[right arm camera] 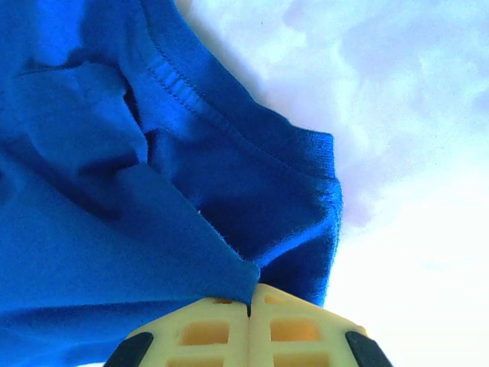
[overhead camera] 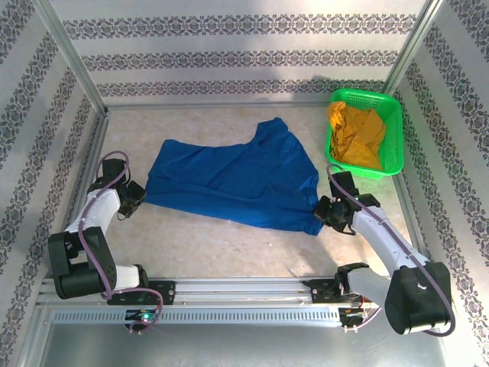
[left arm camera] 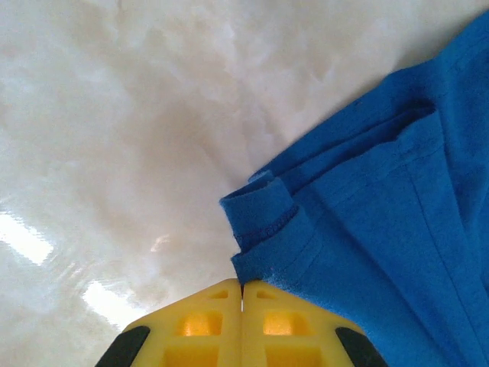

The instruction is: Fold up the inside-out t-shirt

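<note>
1. The desk (overhead camera: 229, 248) has a pale, marbled top.
2. The inside-out t-shirt (overhead camera: 237, 180) lies spread and rumpled across the desk's middle, running from near the left edge toward the right edge.
3. A green basket (overhead camera: 391, 107) stands in the far right corner.
4. A mustard-yellow garment (overhead camera: 357, 136) is bunched inside the basket.
5. The right tool (overhead camera: 321, 212) is pressed together on the t-shirt's near right corner, pinching a fold of fabric.
6. The left tool (overhead camera: 141, 197) is pressed together at the t-shirt's left hem; I cannot tell whether fabric is caught.
</note>
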Controlling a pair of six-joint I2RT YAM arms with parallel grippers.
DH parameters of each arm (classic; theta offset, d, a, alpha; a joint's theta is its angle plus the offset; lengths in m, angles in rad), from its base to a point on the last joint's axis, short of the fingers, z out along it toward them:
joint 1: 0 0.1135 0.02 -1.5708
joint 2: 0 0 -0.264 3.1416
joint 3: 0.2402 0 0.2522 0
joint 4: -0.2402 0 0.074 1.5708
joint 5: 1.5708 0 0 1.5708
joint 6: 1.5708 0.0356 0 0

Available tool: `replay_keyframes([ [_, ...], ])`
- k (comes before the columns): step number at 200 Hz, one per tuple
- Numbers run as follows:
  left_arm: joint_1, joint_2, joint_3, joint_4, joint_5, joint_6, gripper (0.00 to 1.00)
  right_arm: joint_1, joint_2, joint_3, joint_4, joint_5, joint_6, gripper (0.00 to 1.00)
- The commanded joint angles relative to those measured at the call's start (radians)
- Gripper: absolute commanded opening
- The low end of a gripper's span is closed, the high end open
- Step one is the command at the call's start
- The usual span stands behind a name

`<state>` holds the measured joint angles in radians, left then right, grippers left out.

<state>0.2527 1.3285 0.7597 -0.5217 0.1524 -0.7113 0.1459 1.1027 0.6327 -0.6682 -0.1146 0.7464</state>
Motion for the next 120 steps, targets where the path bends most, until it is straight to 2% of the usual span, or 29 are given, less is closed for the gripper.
replay_keyframes([
  [1, 0.016, -0.008, 0.001, -0.049, -0.038, 0.035, 0.00, -0.009, 0.041, 0.036, -0.041, 0.005, -0.043, 0.33],
  [7, 0.016, -0.009, -0.005, -0.050, -0.040, 0.033, 0.00, -0.009, 0.045, 0.042, -0.050, 0.003, -0.048, 0.43],
  [16, 0.016, -0.010, -0.011, -0.054, -0.042, 0.034, 0.03, -0.008, 0.032, 0.047, -0.061, 0.006, -0.046, 0.49],
  [38, 0.017, -0.022, -0.004, -0.062, -0.059, 0.039, 0.33, -0.009, -0.031, 0.050, -0.063, 0.021, -0.023, 0.52],
  [64, 0.016, -0.045, 0.032, -0.078, -0.078, 0.051, 0.49, -0.011, -0.024, 0.053, -0.070, 0.023, -0.024, 0.52],
  [88, 0.016, -0.050, 0.064, -0.076, -0.055, 0.055, 0.53, -0.033, -0.006, 0.031, -0.043, 0.031, -0.011, 0.49],
  [120, 0.014, -0.002, 0.065, -0.019, 0.027, 0.038, 0.54, -0.097, 0.034, -0.023, 0.061, -0.039, 0.045, 0.41],
])
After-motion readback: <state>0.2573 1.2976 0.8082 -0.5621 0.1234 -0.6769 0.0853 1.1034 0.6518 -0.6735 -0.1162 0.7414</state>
